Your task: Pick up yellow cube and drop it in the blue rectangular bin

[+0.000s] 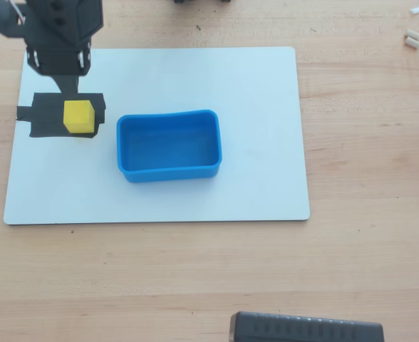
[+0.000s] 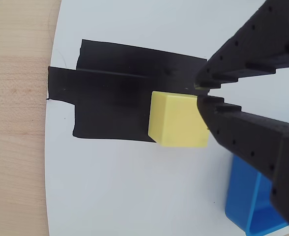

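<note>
Pick not started as far as I can judge: yellow cube (image 1: pixel 79 116) sits on the black tape patch (image 1: pixel 45 117) near the left edge of the white board (image 1: pixel 266 107) in the overhead view, flat on its base, not lifted. Blue rectangular bin (image 1: pixel 169 145) is just to the cube's right on the same board, close but not touching, and it's empty. Gripper (image 2: pixel 202 93) hangs above and behind the cube in the overhead view; from the wrist view the fingers (image 2: pixel 247 54) look nearly closed, tips almost meeting right at the cube's far top edge, with nothing between them. They are not straddling the cube, so there's no grasp. Can't tell if a tip is touching the cube's edge or sitting just above it. Remaining, by my read: open the fingers wide enough to clear the cube, come down around it, close, lift, shift a short way right in the overhead view, release over the bin. So basically everything is left; only the approach looks done. Wooden tabletop (image 1: pixel 366 271) around the board is irrelevant clutter-wise: a few small white bits (image 1: pixel 412 39) top right and a dark object (image 1: pixel 306 329) at the bottom edge, both well apart from the work area.
</note>
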Controlling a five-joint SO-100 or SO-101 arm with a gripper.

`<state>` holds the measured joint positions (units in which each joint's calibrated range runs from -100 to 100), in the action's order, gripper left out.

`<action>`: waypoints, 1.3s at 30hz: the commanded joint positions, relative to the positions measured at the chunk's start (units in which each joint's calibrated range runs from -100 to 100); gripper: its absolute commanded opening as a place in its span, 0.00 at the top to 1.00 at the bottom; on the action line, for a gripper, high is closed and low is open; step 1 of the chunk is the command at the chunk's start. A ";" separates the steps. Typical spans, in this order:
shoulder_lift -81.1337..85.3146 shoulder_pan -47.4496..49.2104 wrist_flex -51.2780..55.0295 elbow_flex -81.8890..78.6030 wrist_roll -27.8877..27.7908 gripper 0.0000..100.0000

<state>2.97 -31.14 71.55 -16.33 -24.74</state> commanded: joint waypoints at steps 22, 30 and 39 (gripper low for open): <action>-6.09 0.26 3.84 10.61 2.10 0.65; -10.92 1.20 2.10 10.61 2.10 0.66; -13.42 0.60 -0.46 10.70 2.10 0.82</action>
<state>-10.79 -30.74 71.73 -11.12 -22.93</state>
